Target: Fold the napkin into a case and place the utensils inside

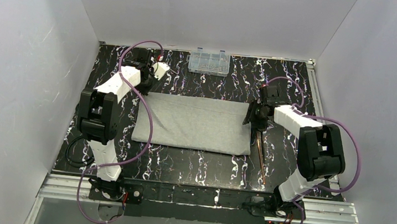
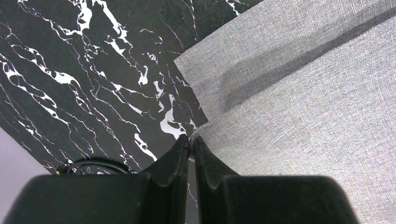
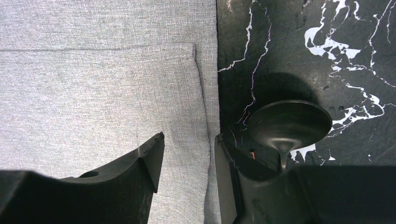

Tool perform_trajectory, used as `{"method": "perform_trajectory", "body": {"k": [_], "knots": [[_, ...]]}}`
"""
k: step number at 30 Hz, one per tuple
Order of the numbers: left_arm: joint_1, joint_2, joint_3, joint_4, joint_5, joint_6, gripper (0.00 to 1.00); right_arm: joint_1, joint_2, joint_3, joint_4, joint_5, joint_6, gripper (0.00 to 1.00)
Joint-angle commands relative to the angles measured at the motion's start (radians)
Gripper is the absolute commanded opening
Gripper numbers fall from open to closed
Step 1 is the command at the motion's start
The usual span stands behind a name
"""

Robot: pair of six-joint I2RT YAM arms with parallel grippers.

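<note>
The light-grey napkin (image 1: 192, 122) lies folded into a wide rectangle in the middle of the black marbled table. My left gripper (image 1: 146, 91) is at its far left corner. In the left wrist view this gripper (image 2: 192, 139) is shut on the edge of the upper layer of the napkin (image 2: 303, 93). My right gripper (image 1: 252, 119) stands open astride the cloth's right edge, one finger over the napkin (image 3: 93, 84) and one over the table; its jaws (image 3: 188, 137) hold nothing. The copper-brown utensils (image 1: 261, 152) lie right of the cloth, the dark spoon head (image 3: 289, 123) beside my right finger.
A clear plastic compartment box (image 1: 209, 61) stands at the back edge of the table (image 1: 191, 164). White walls close in on the left, right and back. Purple cables loop from both arms over the table's sides.
</note>
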Motion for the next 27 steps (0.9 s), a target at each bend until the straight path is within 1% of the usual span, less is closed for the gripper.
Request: {"method": "perform_trajectory", "body": {"k": [1,13,22,27], "knots": [[-0.001,-0.038,0.011,-0.016,0.011,0.006,0.00,-0.006,-0.048,-0.012,-0.037,-0.017,0.012,0.52],[-0.001,-0.033,0.026,-0.027,0.016,0.004,0.00,-0.006,-0.035,-0.062,-0.020,-0.088,0.013,0.50],[-0.002,-0.029,0.037,-0.032,0.019,0.001,0.00,-0.005,-0.056,-0.044,-0.017,-0.120,0.016,0.49],[-0.003,-0.028,0.039,-0.035,0.024,0.000,0.00,-0.006,-0.071,-0.035,-0.035,-0.101,0.011,0.49]]}}
